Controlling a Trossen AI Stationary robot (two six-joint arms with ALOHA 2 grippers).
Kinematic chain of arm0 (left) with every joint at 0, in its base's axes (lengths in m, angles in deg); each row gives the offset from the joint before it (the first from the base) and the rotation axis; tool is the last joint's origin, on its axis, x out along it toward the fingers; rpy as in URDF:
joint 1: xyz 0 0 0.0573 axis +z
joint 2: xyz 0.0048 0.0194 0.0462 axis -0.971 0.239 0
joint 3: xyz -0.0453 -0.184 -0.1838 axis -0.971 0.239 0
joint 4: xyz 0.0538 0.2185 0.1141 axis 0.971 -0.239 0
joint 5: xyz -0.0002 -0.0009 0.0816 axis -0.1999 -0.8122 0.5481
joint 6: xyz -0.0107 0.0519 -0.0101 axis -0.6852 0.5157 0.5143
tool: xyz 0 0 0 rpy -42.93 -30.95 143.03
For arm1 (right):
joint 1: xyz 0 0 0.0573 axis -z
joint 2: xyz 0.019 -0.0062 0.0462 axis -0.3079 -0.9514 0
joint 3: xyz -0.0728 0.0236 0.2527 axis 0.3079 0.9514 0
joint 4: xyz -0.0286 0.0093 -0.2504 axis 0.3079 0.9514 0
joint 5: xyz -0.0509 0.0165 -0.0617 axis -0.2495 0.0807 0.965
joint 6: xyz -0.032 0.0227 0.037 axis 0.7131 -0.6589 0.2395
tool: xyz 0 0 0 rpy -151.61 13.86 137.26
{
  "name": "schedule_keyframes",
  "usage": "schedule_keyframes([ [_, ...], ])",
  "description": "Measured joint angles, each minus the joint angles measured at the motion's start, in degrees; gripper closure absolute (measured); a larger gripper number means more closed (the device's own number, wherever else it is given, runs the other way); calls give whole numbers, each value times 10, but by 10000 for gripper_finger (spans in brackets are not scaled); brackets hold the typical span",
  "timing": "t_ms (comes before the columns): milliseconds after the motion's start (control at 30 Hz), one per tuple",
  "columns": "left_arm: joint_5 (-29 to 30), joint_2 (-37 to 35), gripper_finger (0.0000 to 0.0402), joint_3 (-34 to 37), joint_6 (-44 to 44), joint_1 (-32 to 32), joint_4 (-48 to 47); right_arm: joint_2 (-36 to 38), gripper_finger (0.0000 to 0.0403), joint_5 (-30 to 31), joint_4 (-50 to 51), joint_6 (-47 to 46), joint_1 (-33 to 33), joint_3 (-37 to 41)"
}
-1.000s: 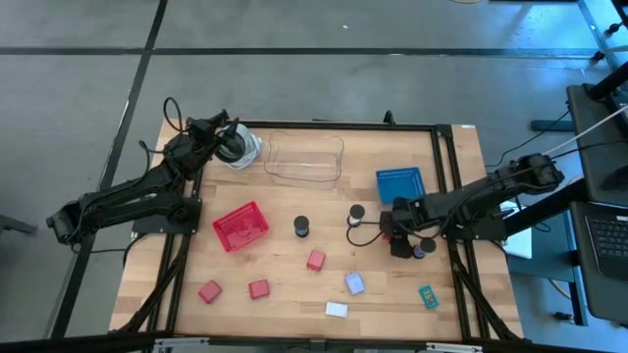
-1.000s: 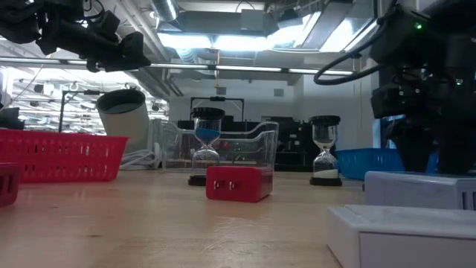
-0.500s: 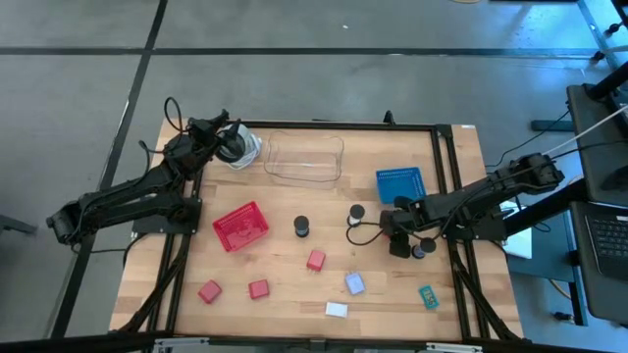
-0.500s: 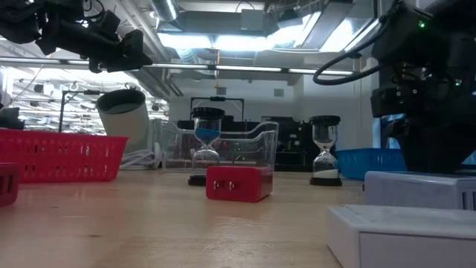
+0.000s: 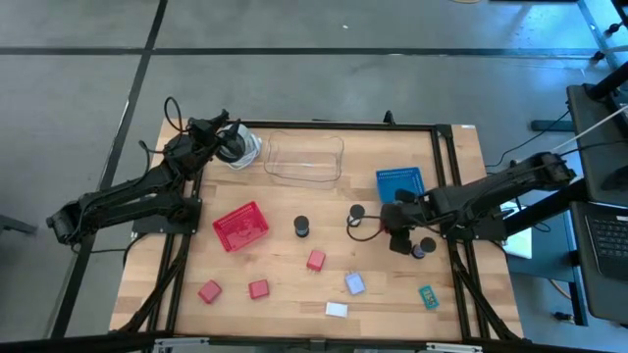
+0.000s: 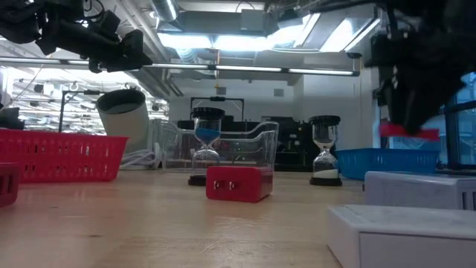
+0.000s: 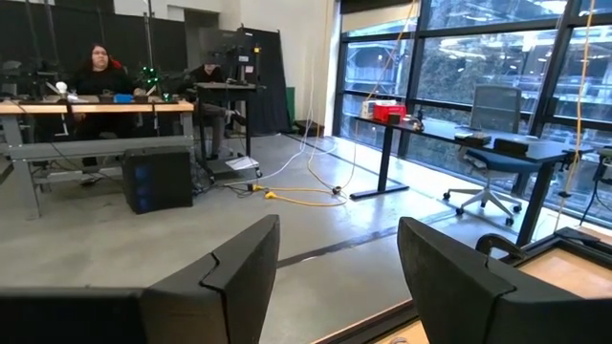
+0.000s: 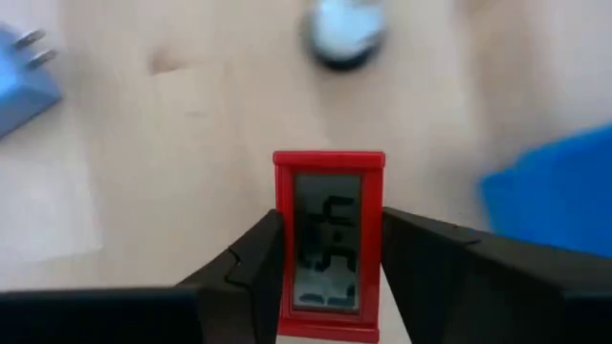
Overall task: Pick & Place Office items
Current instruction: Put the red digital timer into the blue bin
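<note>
My right gripper (image 5: 397,227) is shut on a red tag with a grey display (image 8: 329,239) and holds it above the table at the right, near the blue tray (image 5: 399,183). The low view shows the red tag (image 6: 406,131) in the air. On the table lie red blocks (image 5: 315,260) (image 5: 258,288) (image 5: 209,291), a pale blue cube (image 5: 354,283), a white block (image 5: 337,310), a green tag (image 5: 428,296) and black cylinders (image 5: 301,226) (image 5: 356,213). My left gripper (image 5: 228,137) waits open at the far left, with nothing between its fingers (image 7: 239,277). My right gripper pinches the red tag's two long side edges (image 8: 283,272) between its two fingers, at the end of the tag nearest the wrist. The fingers come from above, pointing down. The tag is lifted clear of the table, and its display faces the wrist camera.
A red tray (image 5: 240,226) sits left of centre and a clear tray (image 5: 304,157) at the far middle. A round black-and-white object (image 5: 238,149) stands under my left gripper. Another black cylinder (image 5: 422,248) stands close to my right gripper.
My right gripper has shut on the red tag and risen with it, drifting a little toward the far edge. The tag now hangs clear of the table.
</note>
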Motion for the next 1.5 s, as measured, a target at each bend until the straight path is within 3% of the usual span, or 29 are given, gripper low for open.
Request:
schedule_keyframes([
  [233, 0, 0, 192, 0, 0, 0, 0, 46, 242, 189, 209, -38, 43, -81],
  [333, 0, 0, 190, 0, -1, 0, 0, 50, 241, 214, 237, -47, 91, -84],
  [533, 0, 0, 190, 0, -1, 0, 0, 44, 243, 209, 186, 20, 210, -55],
  [767, -1, 0, 190, 0, -1, 0, 0, 22, 243, 112, 85, 86, 297, -13],
  [900, -1, 0, 190, 0, 0, 0, 0, -6, 243, 108, 63, 86, 321, -13],
  [1033, -2, 0, 190, 0, 0, 0, 0, -38, 243, 53, 43, 54, 337, -13],
  [1233, -2, 0, 190, 0, 0, 0, 0, -91, 243, 20, 35, 39, 346, -13],
  [1500, -2, 0, 190, 0, 0, 0, 0, -124, 242, 18, 30, 38, 346, -13],
])
